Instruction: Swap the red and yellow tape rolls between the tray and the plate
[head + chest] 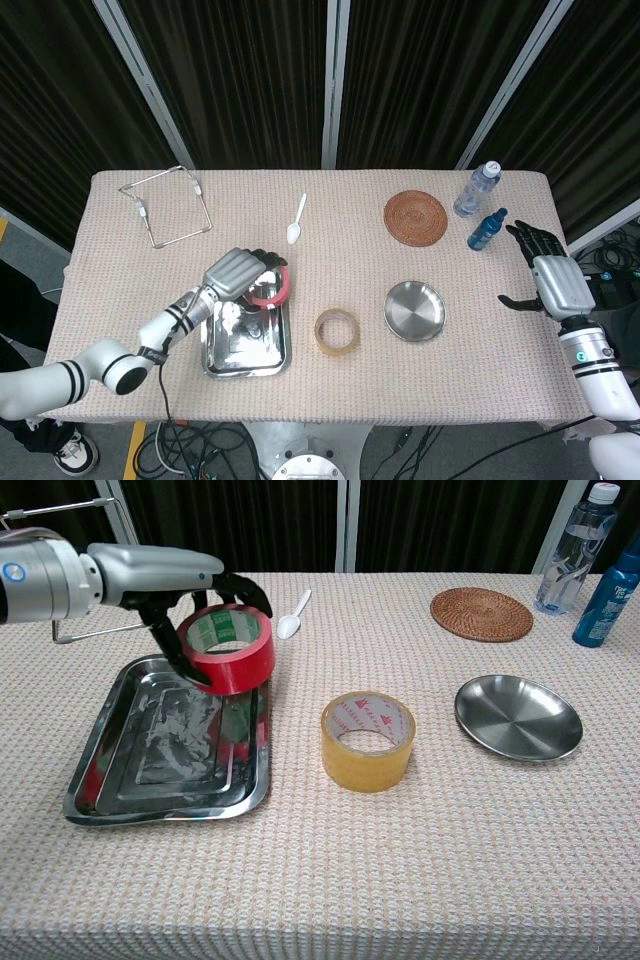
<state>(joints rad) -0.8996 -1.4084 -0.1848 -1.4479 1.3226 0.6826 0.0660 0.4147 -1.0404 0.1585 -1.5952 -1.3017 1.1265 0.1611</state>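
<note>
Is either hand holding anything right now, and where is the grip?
The left hand holds the red tape roll above the tray, fingers wrapped around its outer rim. The right hand holds nothing.

Red tape roll (229, 648) w/ green inner core — tilted, lifted clear above the far right corner of the steel tray (110, 785), gripped by the left hand (185, 580). Tray is rectangular, shiny, w/ nothing lying in it. Yellow tape roll (367, 740) lies flat on the tablecloth — between tray and round steel plate (518, 717), touching neither.
</note>
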